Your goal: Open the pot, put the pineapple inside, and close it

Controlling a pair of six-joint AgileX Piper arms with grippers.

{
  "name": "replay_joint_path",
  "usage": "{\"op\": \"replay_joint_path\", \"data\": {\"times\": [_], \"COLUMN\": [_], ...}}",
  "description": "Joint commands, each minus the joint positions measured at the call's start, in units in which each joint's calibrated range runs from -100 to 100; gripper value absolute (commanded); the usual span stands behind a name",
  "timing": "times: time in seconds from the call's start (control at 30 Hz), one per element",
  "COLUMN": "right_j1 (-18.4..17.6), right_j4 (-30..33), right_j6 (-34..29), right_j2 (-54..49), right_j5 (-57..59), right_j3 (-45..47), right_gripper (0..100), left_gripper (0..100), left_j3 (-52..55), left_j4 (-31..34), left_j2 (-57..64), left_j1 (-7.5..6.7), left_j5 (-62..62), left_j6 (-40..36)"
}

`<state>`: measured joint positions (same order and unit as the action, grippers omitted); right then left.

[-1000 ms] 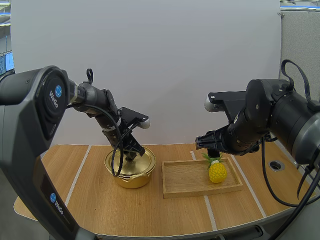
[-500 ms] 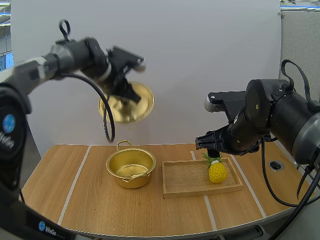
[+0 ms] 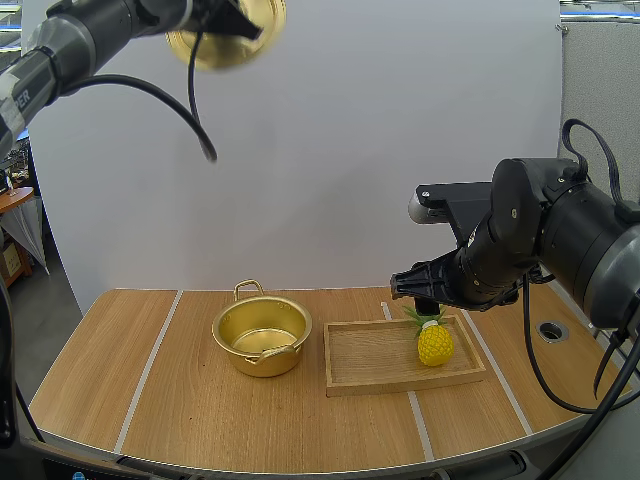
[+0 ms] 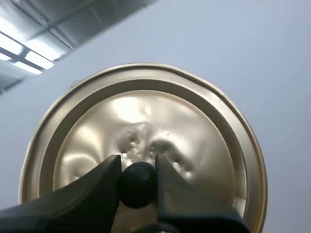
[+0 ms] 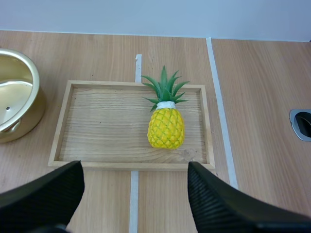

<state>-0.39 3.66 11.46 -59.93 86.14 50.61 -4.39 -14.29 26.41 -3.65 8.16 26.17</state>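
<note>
The gold pot (image 3: 262,335) stands open on the table, left of the wooden tray (image 3: 370,372). High above it, my left gripper (image 3: 236,16) is shut on the black knob (image 4: 138,184) of the gold lid (image 3: 205,42), whose dented face (image 4: 146,131) fills the left wrist view. A small yellow pineapple (image 3: 434,342) with green leaves lies on the tray's right side. My right gripper (image 3: 428,297) hovers well above the pineapple (image 5: 165,125), open, its fingers (image 5: 228,206) spread wide over the tray (image 5: 104,128). The pot's rim (image 5: 14,104) shows beside the tray.
White tape lines (image 3: 150,365) cross the wooden tabletop. A round metal-rimmed hole (image 3: 551,330) sits near the right edge, right of the tray. Bare table lies left of the pot and in front of the tray.
My left arm lifted the lid off the pot and carried it high up and to the left. The right arm, pineapple and tray have not moved.
</note>
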Motion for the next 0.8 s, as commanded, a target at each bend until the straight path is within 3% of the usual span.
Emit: {"op": "replay_joint_path", "data": {"times": [0.0,0.23,0.6,0.77], "right_j1": [0.1,0.1,0.1,0.1], "right_j4": [0.5,0.5,1.4,7.1], "right_j6": [0.0,0.0,0.0,-4.6], "right_j2": [-0.3,-0.3,1.9,8.1], "right_j5": [-0.2,-2.6,-2.9,-4.4], "right_j3": [-0.4,-0.4,-0.4,-0.4], "right_gripper": [100,100,100,100], "left_gripper": [0,0,0,0], "left_j3": [-0.5,-0.5,-0.5,-0.5], "left_j4": [-0.1,-0.1,-0.1,-0.1], "left_j2": [0.4,0.4,0.4,0.4], "left_j1": [-0.26,-0.26,-0.26,-0.26], "left_j5": [-17.9,-36.4,-37.8,-37.8], "left_j6": [-0.3,-0.3,-0.3,-0.3]}}
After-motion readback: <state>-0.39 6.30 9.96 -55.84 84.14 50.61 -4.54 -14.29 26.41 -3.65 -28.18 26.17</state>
